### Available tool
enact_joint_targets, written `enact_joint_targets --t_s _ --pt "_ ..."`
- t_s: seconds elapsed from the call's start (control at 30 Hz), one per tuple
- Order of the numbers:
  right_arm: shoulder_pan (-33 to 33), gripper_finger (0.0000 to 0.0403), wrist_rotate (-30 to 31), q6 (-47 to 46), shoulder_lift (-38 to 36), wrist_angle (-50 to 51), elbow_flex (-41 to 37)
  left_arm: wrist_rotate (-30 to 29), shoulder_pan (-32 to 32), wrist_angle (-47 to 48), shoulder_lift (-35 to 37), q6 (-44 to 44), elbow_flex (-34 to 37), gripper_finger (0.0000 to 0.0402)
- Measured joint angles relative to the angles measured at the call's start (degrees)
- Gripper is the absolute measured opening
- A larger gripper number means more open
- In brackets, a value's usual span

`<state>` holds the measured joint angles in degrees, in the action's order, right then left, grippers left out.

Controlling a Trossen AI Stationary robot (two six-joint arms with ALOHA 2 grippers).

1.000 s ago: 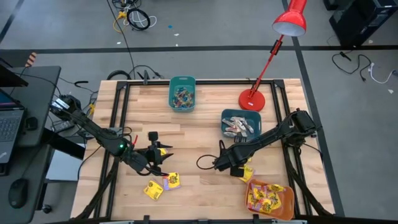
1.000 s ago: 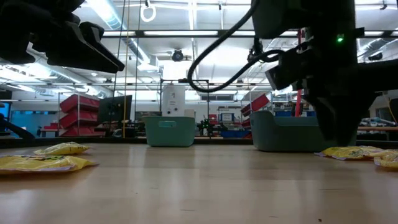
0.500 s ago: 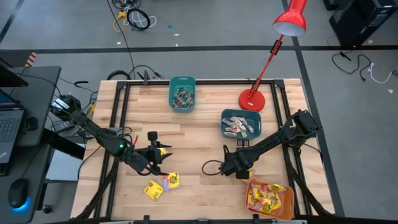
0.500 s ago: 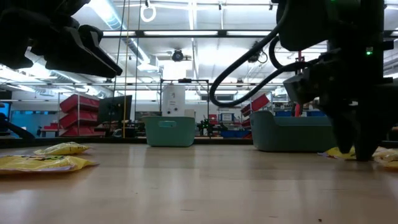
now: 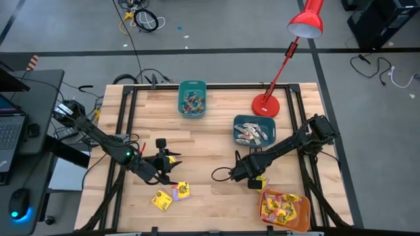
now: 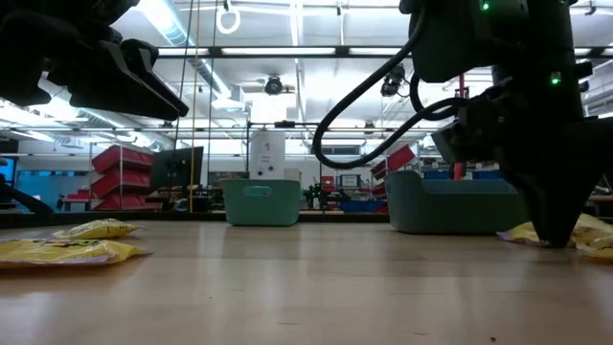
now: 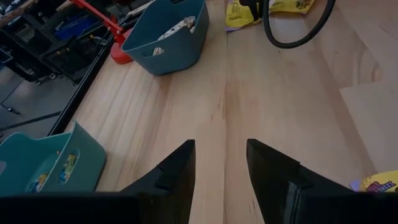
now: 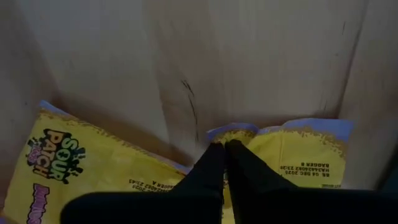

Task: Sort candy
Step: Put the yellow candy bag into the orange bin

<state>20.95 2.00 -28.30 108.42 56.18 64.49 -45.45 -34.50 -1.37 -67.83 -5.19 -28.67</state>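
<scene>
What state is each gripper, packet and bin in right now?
right gripper: shut, pinching the edge of a yellow packet on the table.
left gripper: open, empty, above the table.
two loose yellow packets: flat on the table near the left gripper.
orange bin: holds yellow packets.
teal bin by the lamp: holds pale pieces.
far teal bin: holds small coloured pieces.

A pale wooden table (image 5: 216, 134) in a black frame is seen. Near its far edge a red lamp base (image 5: 266, 104) is set. Left of the base stands a teal bin (image 5: 192, 98); nearer than it, another teal bin (image 5: 254, 130). An orange bin (image 5: 284, 209) (front right corner) and yellow packets (image 5: 172, 194) lie nearer still.
</scene>
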Motion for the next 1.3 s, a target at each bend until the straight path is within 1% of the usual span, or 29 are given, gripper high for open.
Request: enact_joint_targets --t_s 0.13,0.23,0.33,0.53,0.63,0.73,0.83,0.97,1.07,1.17,1.23,1.3 --pt "0.0 0.0002 0.1 -0.4 -0.3 -0.2 0.0 0.0 0.0 -0.6 0.0 0.0 0.0 0.0147" --pt "0.1 0.0 1.6 -0.8 -1.7 -1.7 -0.4 0.1 0.0 -1.8 0.0 0.0 0.0 0.0147" --pt "0.0 0.0 4.4 -1.5 -4.8 -6.8 -0.4 2.5 0.0 -4.3 0.0 0.0 0.0 0.0147" --pt "0.1 0.0 8.6 0.9 -12.6 -17.5 -0.2 9.9 0.0 -8.1 0.0 3.5 0.0 0.0147" --pt "0.0 0.0 9.7 2.7 -15.7 -22.5 -0.2 11.4 0.0 -10.8 0.0 5.8 0.0 0.0147" --pt "0.1 0.0 10.5 5.1 -17.2 -27.4 -0.2 11.7 0.0 -12.9 0.0 7.0 0.0 0.0147" --pt "0.1 0.0 10.5 8.4 -17.7 -33.4 -0.2 11.8 0.0 -14.1 0.0 7.7 0.0 0.0147" --pt "0.1 0.0 9.0 13.3 -17.6 -41.5 -0.2 13.9 0.0 -16.9 0.0 8.7 0.0 0.0147" --pt "0.1 0.0 8.1 17.5 -17.6 -47.5 -0.2 17.1 0.2 -20.8 0.0 10.7 0.0 0.0147" --pt "-0.1 0.0 5.7 22.1 -17.6 -54.6 -0.2 20.9 1.2 -24.8 0.0 12.4 0.0 0.0147" --pt "-0.3 0.0 3.8 24.9 -17.6 -58.4 -0.2 23.2 2.3 -26.4 0.0 12.8 0.0 0.0147" --pt "-0.4 0.0 1.8 27.5 -17.6 -60.8 -0.2 24.2 3.5 -26.8 0.0 12.9 0.0 0.0147"
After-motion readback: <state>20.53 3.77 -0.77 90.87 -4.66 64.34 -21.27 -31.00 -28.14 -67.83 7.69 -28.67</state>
